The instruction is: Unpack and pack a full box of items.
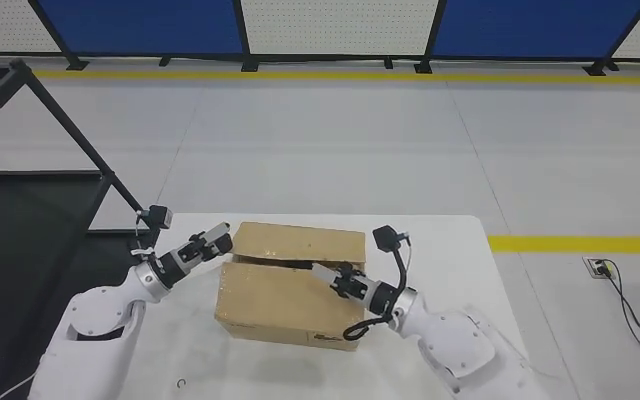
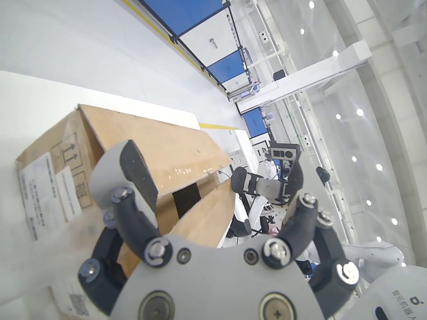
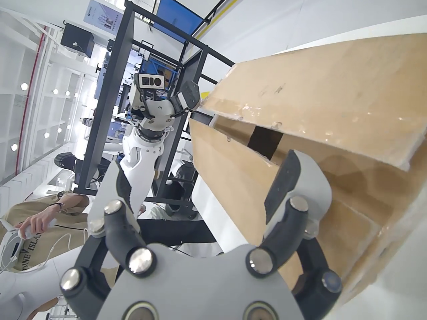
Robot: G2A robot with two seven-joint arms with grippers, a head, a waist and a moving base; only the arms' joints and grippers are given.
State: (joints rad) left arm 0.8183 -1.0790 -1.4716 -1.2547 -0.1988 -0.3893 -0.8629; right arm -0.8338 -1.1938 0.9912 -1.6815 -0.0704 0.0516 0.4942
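A brown cardboard box point(image 1: 285, 305) stands in the middle of the white table point(image 1: 440, 250). Its two long top flaps are partly lifted, with a dark gap between them, and the contents are hidden. My left gripper point(image 1: 213, 243) is open at the box's left end, level with the flap edges point(image 2: 200, 164); in its own view the left gripper point(image 2: 217, 181) frames the near flap point(image 2: 206, 214). My right gripper point(image 1: 332, 277) is open over the seam towards the right end. In its wrist view the right gripper point(image 3: 203, 184) has the near flap's edge point(image 3: 233, 174) between its fingers.
A black metal frame point(image 1: 70, 120) stands off the table's left side. A small dark ring point(image 1: 181, 381) lies near the table's front left edge. Bare table shows right of the box and behind it.
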